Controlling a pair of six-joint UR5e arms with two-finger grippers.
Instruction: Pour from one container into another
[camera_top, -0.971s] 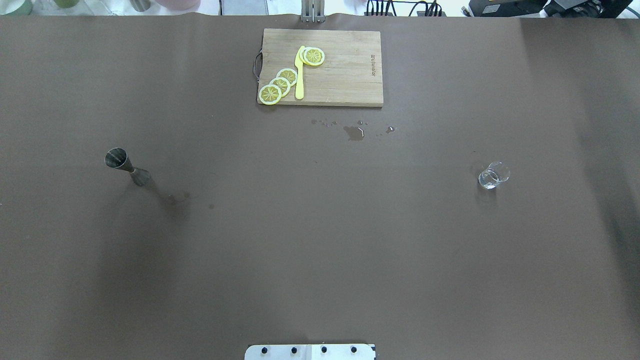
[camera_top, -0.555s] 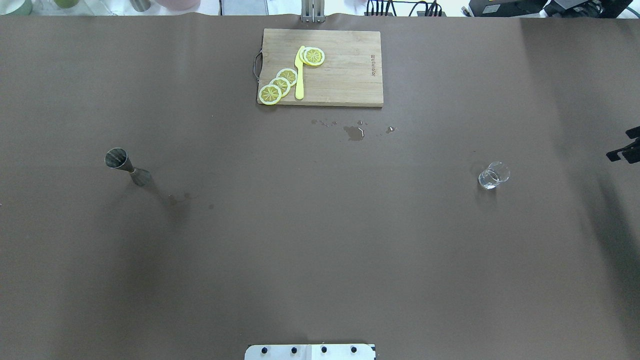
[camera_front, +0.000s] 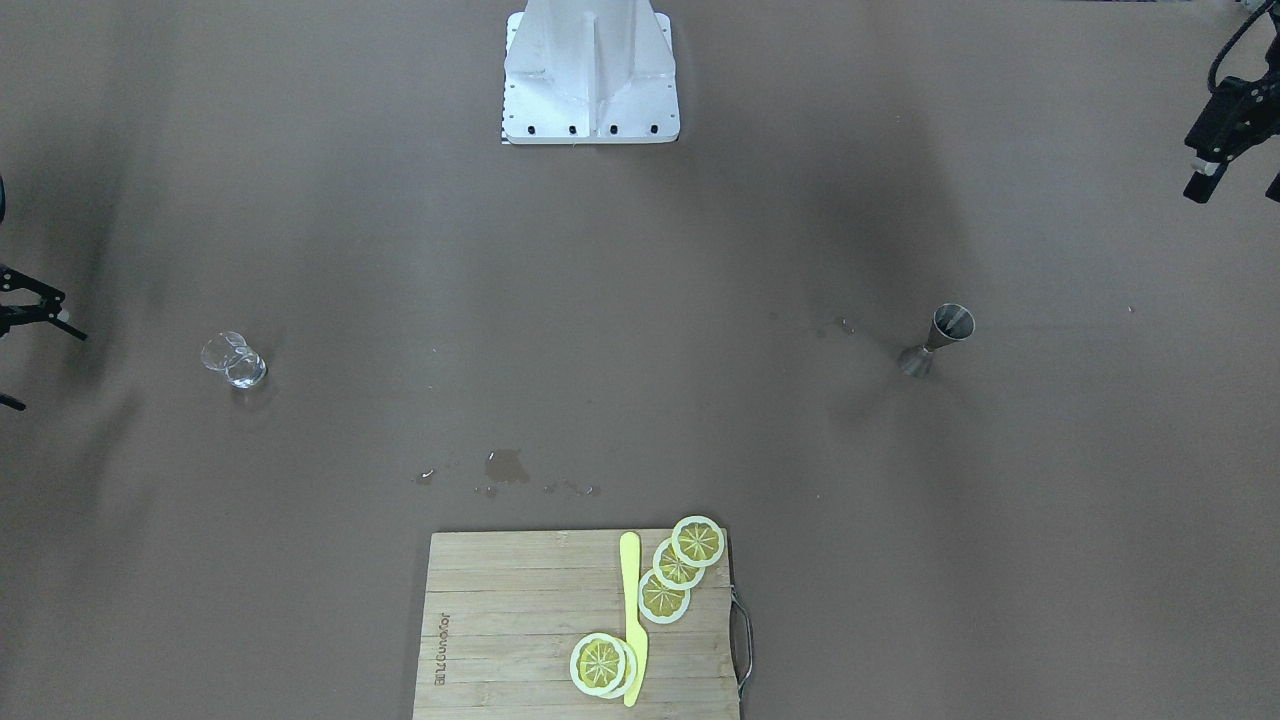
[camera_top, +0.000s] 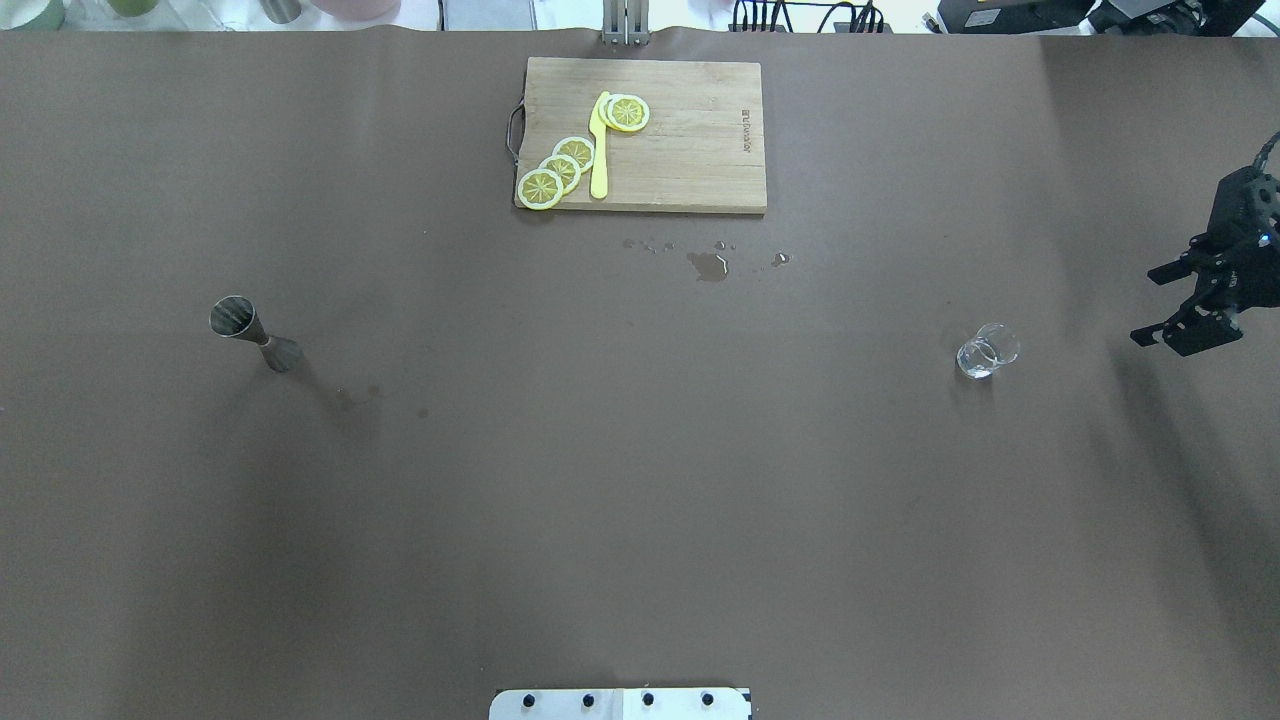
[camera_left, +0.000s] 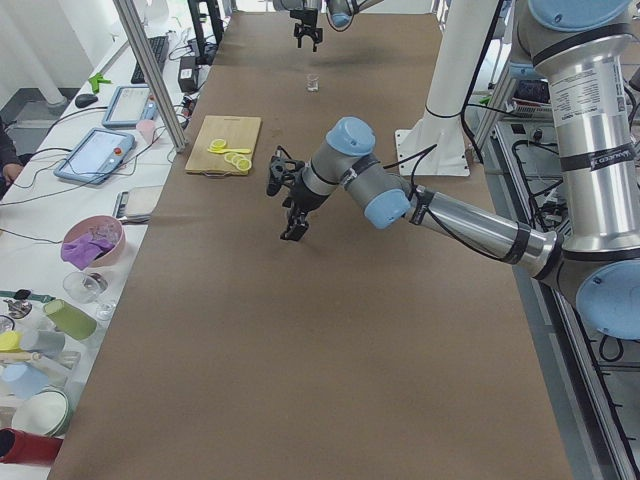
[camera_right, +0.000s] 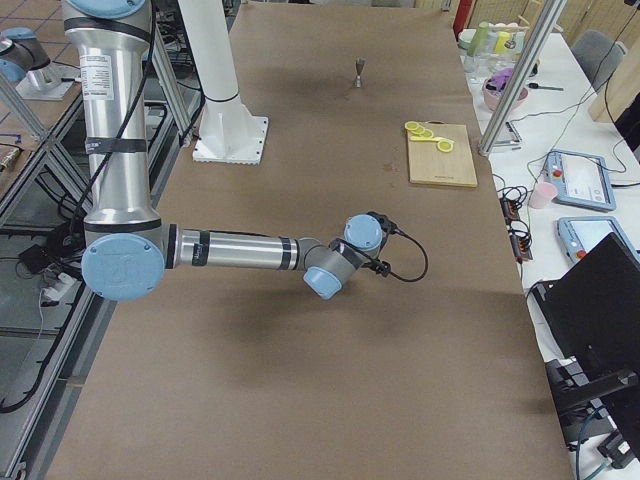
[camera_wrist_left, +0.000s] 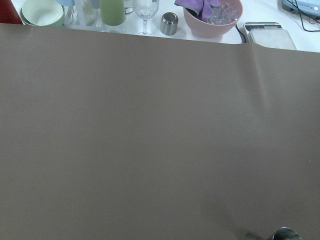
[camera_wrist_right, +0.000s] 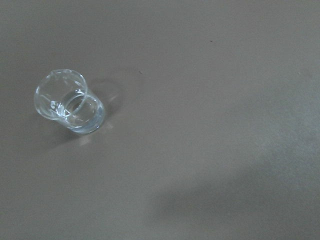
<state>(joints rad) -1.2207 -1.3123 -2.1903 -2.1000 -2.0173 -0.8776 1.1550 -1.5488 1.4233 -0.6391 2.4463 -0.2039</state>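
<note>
A steel jigger (camera_top: 255, 335) stands upright on the left of the brown table, also seen in the front view (camera_front: 935, 340). On the right stands a small clear glass (camera_top: 985, 352), which fills the upper left of the right wrist view (camera_wrist_right: 70, 102). My right gripper (camera_top: 1150, 305) hovers open at the right edge, well to the right of the glass and apart from it. My left gripper (camera_front: 1235, 188) hangs open at the front view's top right corner, away from the jigger; the overhead view does not show it. Only the jigger's rim (camera_wrist_left: 285, 234) shows in the left wrist view.
A wooden cutting board (camera_top: 690, 160) at the far middle carries lemon slices (camera_top: 560, 168) and a yellow knife (camera_top: 599, 150). Small wet spots (camera_top: 708, 265) lie just in front of it. The robot's base plate (camera_top: 620, 703) sits at the near edge.
My right gripper came in from the right edge and moved left toward the glass. The jigger, glass and board have not moved.
</note>
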